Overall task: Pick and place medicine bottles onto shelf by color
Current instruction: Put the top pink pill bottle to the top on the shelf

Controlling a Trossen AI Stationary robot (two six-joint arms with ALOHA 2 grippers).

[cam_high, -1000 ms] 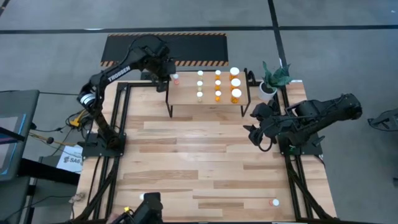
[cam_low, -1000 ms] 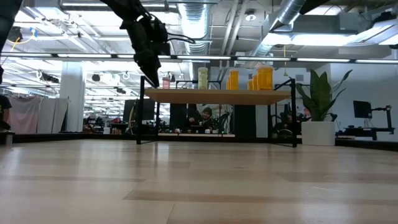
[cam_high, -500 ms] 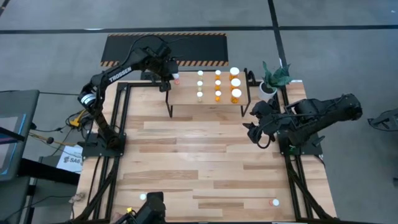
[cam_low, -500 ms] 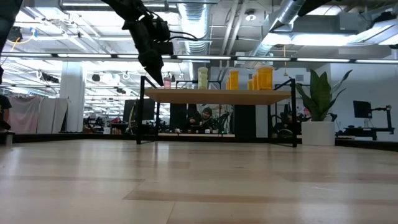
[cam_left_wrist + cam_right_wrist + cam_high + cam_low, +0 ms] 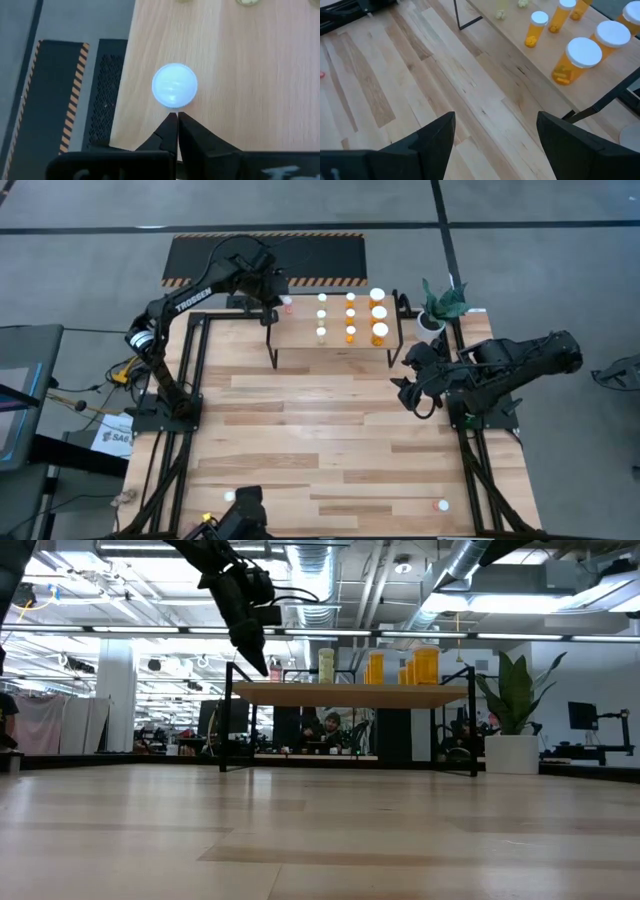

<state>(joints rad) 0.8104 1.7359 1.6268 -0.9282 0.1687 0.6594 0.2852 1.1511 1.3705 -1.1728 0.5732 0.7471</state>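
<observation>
The left arm reaches over the shelf's (image 5: 300,330) corner, its tool (image 5: 177,120) pinched together beside a white-capped bottle (image 5: 174,85).

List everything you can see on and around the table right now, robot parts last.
shelf: one, light wood on black legs, far end of the table
pale bottles: three, yellow-green, one column on the shelf
small orange bottles: three, the next column
large orange bottles: three, the column nearest the plant
pink bottle: one, white cap, shelf's left end
loose bottles: two, on the table far from the shelf; one reddish, the other unclear
plant: one, green in a white pot, right of the shelf
mat: one, black with striped edges, behind the table
left claw: shut, beside the pink bottle
right claw: open, over the table's right side
</observation>
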